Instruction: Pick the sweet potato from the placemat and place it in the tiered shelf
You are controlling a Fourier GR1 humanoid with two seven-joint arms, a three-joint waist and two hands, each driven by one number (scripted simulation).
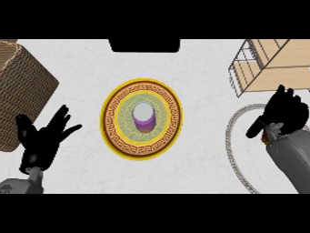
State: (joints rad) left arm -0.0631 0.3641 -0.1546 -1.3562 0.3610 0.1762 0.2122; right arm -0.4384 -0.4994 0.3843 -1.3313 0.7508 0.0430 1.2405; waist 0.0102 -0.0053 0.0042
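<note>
Head view: sweet potato (144, 119) on round placemat (120, 132).

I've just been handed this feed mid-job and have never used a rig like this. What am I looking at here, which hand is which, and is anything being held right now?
This is a single view from the robot's head, looking steeply down at a pale counter. The two black shapes on grey forearms are its hands, coming in from the lower edge. The view is not mirrored, so the left hand is at the view's left and the right hand at its right.

In the middle lies a round patterned plate with a small purple and white object on it; I cannot tell what that object is. A woven basket sits at the left, and the wooden tiered shelf at the upper right. A grey ring-shaped mat edge shows by the right forearm.

The left hand is open and empty. The right hand's fingers point toward the shelf; whether it hides anything is unclear.
</note>
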